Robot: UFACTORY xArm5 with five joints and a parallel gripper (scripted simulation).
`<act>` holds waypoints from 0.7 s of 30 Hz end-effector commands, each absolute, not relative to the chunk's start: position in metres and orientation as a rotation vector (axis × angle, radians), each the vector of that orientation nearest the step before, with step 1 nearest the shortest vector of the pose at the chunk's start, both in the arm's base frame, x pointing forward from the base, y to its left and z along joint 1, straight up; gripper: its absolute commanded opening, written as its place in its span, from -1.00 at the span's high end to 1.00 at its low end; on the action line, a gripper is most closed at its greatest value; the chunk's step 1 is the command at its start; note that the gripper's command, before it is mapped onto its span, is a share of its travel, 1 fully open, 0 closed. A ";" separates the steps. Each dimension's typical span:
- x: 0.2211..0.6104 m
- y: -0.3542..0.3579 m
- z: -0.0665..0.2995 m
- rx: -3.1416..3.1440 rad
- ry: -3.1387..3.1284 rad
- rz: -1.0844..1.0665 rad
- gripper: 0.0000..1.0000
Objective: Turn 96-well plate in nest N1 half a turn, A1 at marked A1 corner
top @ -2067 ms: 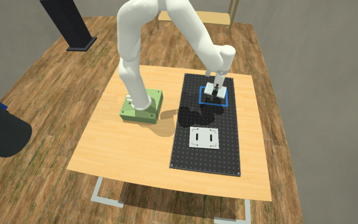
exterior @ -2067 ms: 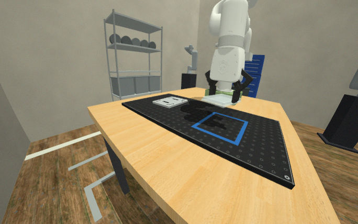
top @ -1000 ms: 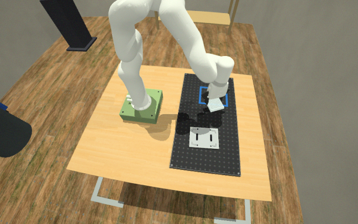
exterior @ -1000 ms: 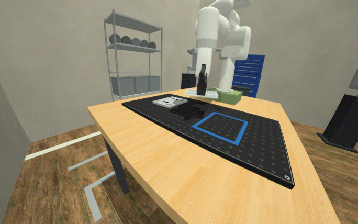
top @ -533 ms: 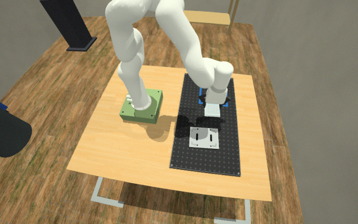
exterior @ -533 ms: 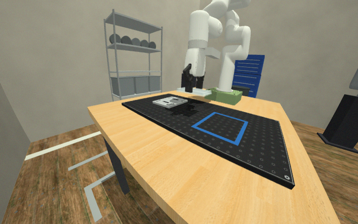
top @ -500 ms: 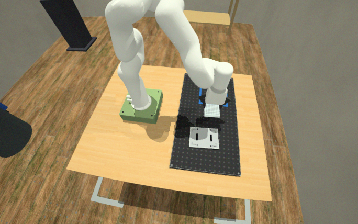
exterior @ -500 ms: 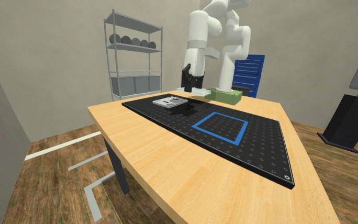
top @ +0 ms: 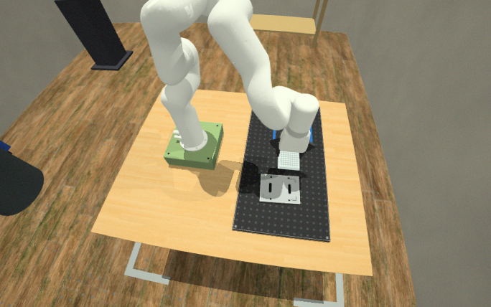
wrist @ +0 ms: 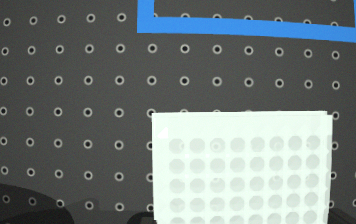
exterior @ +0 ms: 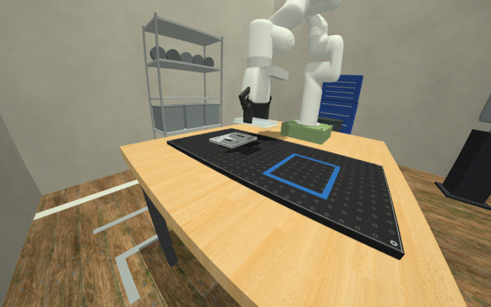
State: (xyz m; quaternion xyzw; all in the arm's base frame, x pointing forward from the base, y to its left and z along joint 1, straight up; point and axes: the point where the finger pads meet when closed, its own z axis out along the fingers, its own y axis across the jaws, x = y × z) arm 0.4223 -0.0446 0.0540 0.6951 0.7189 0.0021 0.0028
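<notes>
My gripper (exterior: 255, 115) is shut on the white 96-well plate (top: 288, 160) (exterior: 269, 124) (wrist: 240, 165) and holds it flat in the air above the black perforated board (top: 282, 224) (exterior: 362, 202) (wrist: 60, 100). The plate hangs between the blue marked square (top: 274, 134) (exterior: 293, 185) (wrist: 240, 26) and the grey plate nest N1 (top: 278, 198) (exterior: 224, 141), which holds nothing. In the wrist view a small corner mark sits at the plate's upper left. The fingers themselves are mostly hidden by the wrist in the top view.
The green arm base (top: 195, 156) (exterior: 307, 132) stands on the wooden table left of the board. A metal shelf (exterior: 181, 72), a blue cabinet (exterior: 342, 97) and a dark pillar (top: 95, 36) stand off the table.
</notes>
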 end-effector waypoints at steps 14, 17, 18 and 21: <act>0.416 -0.095 0.057 2.178 2.253 0.011 1.00; 0.414 -0.105 0.058 2.178 2.253 0.010 1.00; 0.414 -0.109 0.058 2.178 2.252 0.010 1.00; 0.412 -0.119 0.058 2.178 2.252 0.010 1.00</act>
